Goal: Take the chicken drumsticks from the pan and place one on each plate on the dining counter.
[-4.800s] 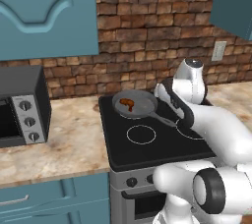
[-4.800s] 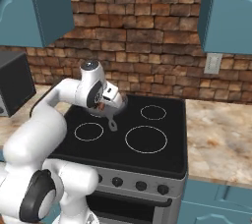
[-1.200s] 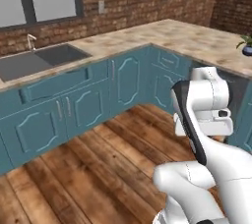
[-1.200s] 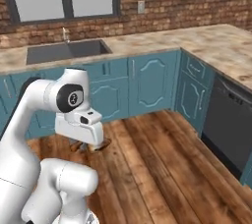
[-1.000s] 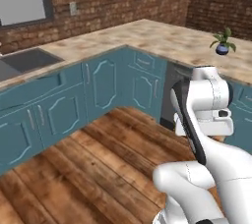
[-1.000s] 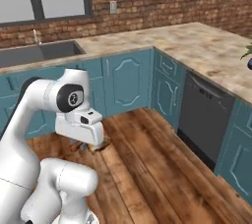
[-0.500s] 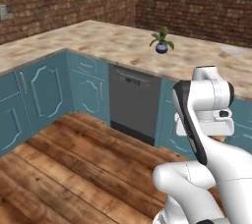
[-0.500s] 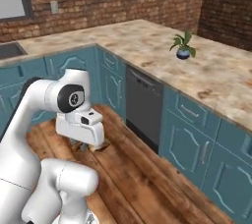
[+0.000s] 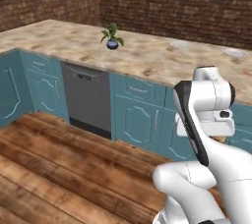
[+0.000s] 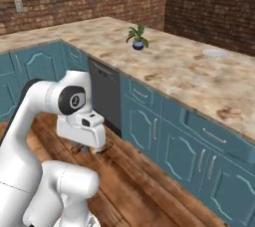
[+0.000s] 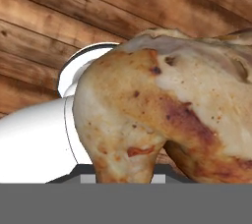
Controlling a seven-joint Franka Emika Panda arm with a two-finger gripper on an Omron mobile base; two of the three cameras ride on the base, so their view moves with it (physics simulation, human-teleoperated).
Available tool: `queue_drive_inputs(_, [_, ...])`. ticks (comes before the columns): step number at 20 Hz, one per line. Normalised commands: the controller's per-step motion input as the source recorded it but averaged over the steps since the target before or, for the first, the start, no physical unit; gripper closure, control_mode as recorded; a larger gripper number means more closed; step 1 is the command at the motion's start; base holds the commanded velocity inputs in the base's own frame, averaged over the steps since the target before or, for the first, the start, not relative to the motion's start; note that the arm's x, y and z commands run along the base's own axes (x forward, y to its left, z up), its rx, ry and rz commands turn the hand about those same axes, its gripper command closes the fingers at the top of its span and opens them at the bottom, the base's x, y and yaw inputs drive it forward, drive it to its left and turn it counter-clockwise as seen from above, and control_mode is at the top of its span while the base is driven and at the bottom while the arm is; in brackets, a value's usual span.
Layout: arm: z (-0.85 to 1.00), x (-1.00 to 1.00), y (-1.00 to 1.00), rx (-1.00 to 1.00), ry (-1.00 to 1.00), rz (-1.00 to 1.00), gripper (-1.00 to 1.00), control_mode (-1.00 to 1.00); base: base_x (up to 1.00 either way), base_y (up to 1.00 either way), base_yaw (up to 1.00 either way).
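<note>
One golden-brown chicken drumstick point(image 11: 162, 105) looms close in the hand view, over the wooden floor. My gripper point(image 10: 91, 147) is shut on it, held low in front of my base, and the drumstick's point(image 10: 103, 147) brown ends poke out beneath the hand. The dining counter point(image 9: 147, 61) with its mottled beige top and teal sides lies ahead. Two pale plates point(image 9: 179, 43) point(image 9: 234, 52) rest on its far part, and one plate point(image 10: 215, 52) shows in the right base view. The pan is out of view.
A small potted plant point(image 9: 112, 36) stands on the counter, left of the plates. A grey dishwasher front point(image 9: 86, 98) sits among the teal cabinet doors. Wooden floor point(image 9: 59, 169) spreads between my base and the counter. A brick wall point(image 9: 187, 2) rises behind.
The whole scene has swept sideways as the base moved: stove, then sink, now the counter with plant and plates. The arm has kept its pose with the drumstick held.
</note>
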Motion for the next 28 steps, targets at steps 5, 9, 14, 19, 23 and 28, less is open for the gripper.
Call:
queue_drive_inputs(5, [0.00, 0.00, 0.00, 0.00, 0.00, 0.00, 1.00, 1.00, -0.53, -1.00, -0.18])
queue_drive_inputs(9, [0.00, 0.00, 0.00, 0.00, 0.00, 0.00, 1.00, 1.00, -0.38, -1.00, -0.18])
queue_drive_inputs(14, [0.00, 0.00, 0.00, 0.00, 0.00, 0.00, 1.00, 1.00, 0.00, -1.00, -0.16])
queue_drive_inputs(19, [0.00, 0.00, 0.00, 0.00, 0.00, 0.00, 1.00, 1.00, 0.29, -1.00, -0.15])
queue_drive_inputs(23, [0.00, 0.00, 0.00, 0.00, 0.00, 0.00, 1.00, 1.00, 0.75, -1.00, -0.08])
queue_drive_inputs(28, [0.00, 0.00, 0.00, 0.00, 0.00, 0.00, 1.00, 1.00, 0.78, -1.00, 0.00])
